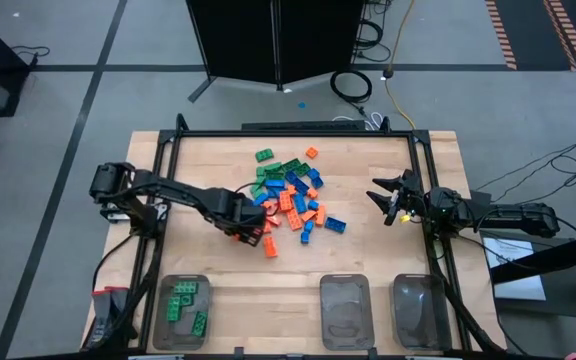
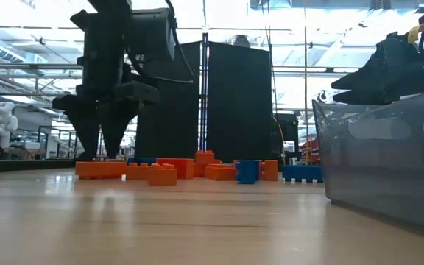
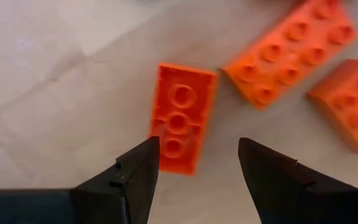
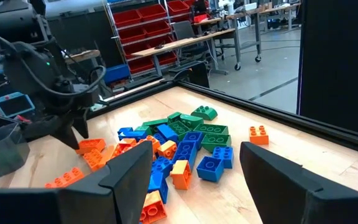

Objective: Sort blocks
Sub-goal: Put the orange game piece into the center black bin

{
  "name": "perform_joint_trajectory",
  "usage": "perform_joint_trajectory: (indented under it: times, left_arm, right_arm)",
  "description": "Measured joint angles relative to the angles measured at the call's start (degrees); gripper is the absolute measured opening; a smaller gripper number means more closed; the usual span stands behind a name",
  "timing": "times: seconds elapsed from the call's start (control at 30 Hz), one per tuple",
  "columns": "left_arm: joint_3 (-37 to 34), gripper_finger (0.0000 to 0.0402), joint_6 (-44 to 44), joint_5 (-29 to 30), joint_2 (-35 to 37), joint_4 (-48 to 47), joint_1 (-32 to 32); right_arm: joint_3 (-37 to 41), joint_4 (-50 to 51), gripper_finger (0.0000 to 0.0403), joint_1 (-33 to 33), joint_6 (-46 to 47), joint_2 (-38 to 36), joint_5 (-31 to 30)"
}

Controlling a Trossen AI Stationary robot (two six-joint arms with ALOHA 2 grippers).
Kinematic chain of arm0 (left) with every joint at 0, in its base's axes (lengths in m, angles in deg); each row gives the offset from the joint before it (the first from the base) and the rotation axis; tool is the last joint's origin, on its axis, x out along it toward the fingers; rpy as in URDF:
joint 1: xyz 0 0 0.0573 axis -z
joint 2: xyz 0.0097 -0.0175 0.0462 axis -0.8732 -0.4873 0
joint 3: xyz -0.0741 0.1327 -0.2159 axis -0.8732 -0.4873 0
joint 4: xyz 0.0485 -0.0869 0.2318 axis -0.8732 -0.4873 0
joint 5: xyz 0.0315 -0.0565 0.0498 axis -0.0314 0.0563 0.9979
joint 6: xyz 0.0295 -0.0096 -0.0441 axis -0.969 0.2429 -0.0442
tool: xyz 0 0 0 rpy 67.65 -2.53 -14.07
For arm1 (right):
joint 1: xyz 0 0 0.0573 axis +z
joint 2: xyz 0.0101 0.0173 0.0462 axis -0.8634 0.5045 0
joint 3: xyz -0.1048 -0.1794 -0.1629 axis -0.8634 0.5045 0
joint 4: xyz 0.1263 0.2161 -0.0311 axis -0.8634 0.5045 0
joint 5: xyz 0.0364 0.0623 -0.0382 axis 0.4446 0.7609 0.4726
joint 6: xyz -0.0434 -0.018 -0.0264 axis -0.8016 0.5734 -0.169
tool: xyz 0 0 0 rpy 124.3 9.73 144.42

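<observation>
The dark left arm reaches from the table's left edge across the pale wooden table top (image 1: 218, 270) toward the middle, its two-finger left gripper (image 1: 251, 232) pointing straight down at the near-left edge of the heap of small studded plastic toy blocks in green, orange and blue (image 1: 293, 195). Its fingers (image 3: 135, 180) stand apart, empty, poised over a single orange studded rectangular block (image 3: 181, 118) that lies flat on the wood between them, studs down, with two more orange blocks just beside it. The dark right arm waits at the table's right side, its right gripper (image 1: 386, 198) held clear of the heap and aimed toward it, fingers (image 4: 129, 177) spread with nothing between them. The heap sits at the table's centre, green blocks mostly at the far side, blue in the middle, orange along the near and left edges. A few green blocks (image 1: 186, 305) lie in the leftmost clear rectangular plastic tray (image 1: 161, 330) at the near edge.
</observation>
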Motion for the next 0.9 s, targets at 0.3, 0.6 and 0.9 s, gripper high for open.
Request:
perform_joint_trajectory:
  times: [0.3, 0.6, 0.9]
  left_arm:
    - [0.49, 0.0281, -2.19, -1.06, -0.02, 0.4, -1.04]
    - [-1.01, 0.0309, -3.91, 1.42, -0.33, 1.29, -1.3]
    - [-7.13, 0.0293, -4.79, -2.14, -0.37, 8.42, -1.31]
  right_arm:
    - [0.01, 0.0, 0.0238, 0.01, 0.14, 0.01, 0.0]
    - [0.01, 0.0, 0.0238, 0.0, 0.16, -0.01, -0.01]
    - [0.0, 0.0, 0.0238, 0.0, 0.16, 0.01, -0.01]
